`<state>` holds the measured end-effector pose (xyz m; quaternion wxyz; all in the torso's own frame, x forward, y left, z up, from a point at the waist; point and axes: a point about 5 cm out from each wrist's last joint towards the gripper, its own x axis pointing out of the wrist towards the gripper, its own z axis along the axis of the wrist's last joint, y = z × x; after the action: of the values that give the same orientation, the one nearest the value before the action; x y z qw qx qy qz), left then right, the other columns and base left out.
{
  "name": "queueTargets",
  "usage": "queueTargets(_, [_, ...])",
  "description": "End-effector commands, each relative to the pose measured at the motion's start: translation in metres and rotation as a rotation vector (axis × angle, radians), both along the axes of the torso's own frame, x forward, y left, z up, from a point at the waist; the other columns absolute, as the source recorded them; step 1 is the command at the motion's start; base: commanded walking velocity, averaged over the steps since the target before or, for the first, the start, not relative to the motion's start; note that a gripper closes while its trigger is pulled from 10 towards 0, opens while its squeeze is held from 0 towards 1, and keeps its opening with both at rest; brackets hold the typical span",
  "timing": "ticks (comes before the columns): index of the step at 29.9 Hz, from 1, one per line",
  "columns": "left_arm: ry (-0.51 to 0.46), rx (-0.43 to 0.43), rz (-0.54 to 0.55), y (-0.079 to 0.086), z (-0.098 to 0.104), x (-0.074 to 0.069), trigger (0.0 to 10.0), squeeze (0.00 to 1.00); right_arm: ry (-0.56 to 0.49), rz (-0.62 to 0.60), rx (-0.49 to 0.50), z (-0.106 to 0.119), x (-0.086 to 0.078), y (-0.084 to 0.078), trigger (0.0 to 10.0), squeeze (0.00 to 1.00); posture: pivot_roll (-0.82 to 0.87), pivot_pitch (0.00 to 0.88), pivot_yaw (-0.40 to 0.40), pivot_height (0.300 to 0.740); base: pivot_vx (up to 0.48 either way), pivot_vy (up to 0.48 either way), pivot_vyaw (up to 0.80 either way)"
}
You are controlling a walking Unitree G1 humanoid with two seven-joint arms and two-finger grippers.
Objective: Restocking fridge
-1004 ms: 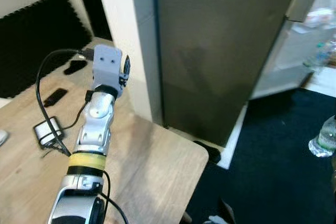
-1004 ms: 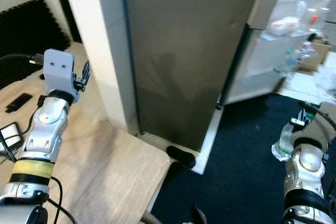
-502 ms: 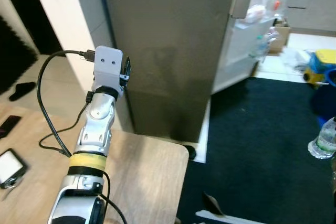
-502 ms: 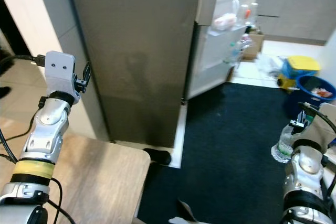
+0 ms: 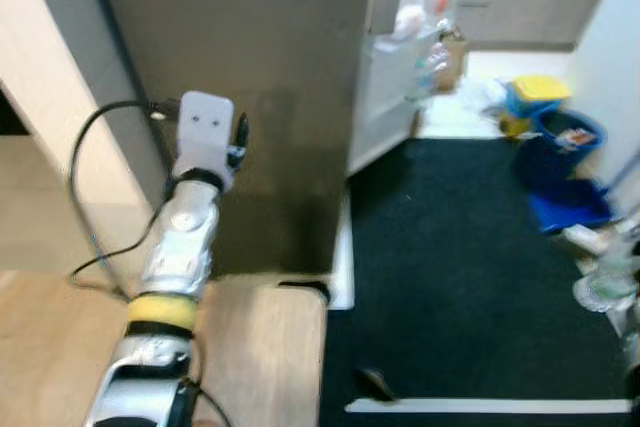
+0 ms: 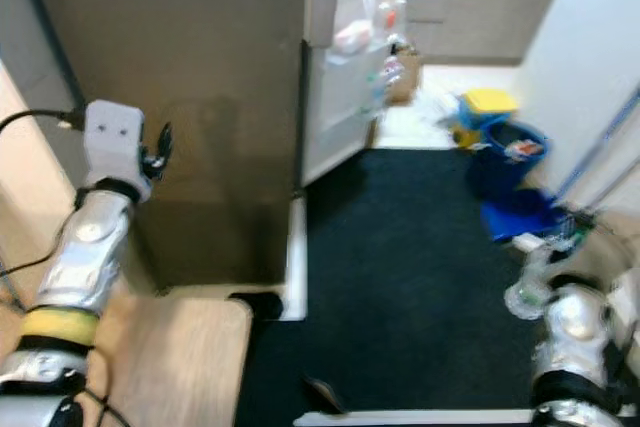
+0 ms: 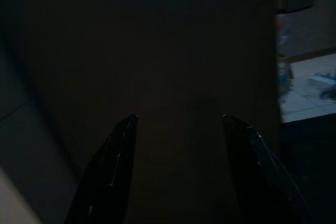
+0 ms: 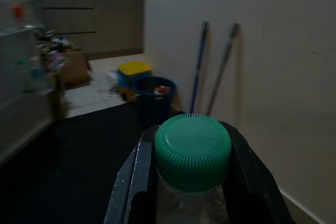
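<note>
The fridge (image 5: 250, 97) shows its dark side panel straight ahead. Its white door (image 6: 355, 57) stands open beyond, with bottles and packets on the door shelves. My left gripper (image 7: 179, 120) is raised in front of the dark panel, open and holding nothing. Low on the right, my right gripper (image 8: 189, 129) is shut on a clear plastic bottle (image 6: 527, 292) with a green cap (image 8: 192, 153). Its fingers (image 8: 137, 177) clasp the bottle's neck on both sides.
A wooden table (image 5: 260, 347) corner lies under my left arm, and a black cable (image 5: 90, 177) loops from the wrist. Dark carpet (image 5: 450, 267) runs toward the fridge door. A blue bucket (image 5: 565, 137), a yellow-lidded bin (image 5: 537, 92) and two mop handles (image 8: 215, 66) stand by the right wall.
The whole picture has swung to the right: the table slid off left, while the open door, buckets and wall came in. Both arms keep their pose and the bottle stays gripped.
</note>
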<state>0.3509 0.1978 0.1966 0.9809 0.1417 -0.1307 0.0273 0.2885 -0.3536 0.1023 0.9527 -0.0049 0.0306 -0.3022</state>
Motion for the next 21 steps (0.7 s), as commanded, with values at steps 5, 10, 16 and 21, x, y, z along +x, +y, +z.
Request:
queueTargets(5, [0.004, 0.001, -0.019, -0.0048, -0.0013, 0.0012, 10.0, 0.00, 0.007, -0.011, -0.004, -0.0021, -0.0034, -0.0030, 10.0, 0.00, 0.06, 0.000, -0.011, 0.740, 0.000, 0.000, -0.76])
queueTargets(10, [0.005, 0.000, -0.022, -0.0052, -0.0017, 0.0012, 10.0, 0.00, 0.008, -0.010, -0.004, -0.0024, -0.0032, -0.0027, 10.0, 0.00, 0.06, 0.000, -0.011, 0.740, 0.000, 0.000, -0.76])
queueTargets(16, [0.029, -0.037, -0.060, -0.0091, -0.0053, 0.0002, 10.0, 0.00, -0.010, 0.029, -0.018, -0.0007, -0.0007, 0.0020, 10.0, 0.00, 0.06, 0.000, -0.011, 0.740, 0.000, 0.000, -0.13])
queueTargets(21, [0.033, -0.019, -0.054, -0.0091, -0.0057, 0.0004, 10.0, 0.00, -0.009, 0.038, -0.017, -0.0015, 0.0004, 0.0042, 10.0, 0.00, 0.06, 0.000, -0.011, 0.740, 0.000, 0.000, 0.00])
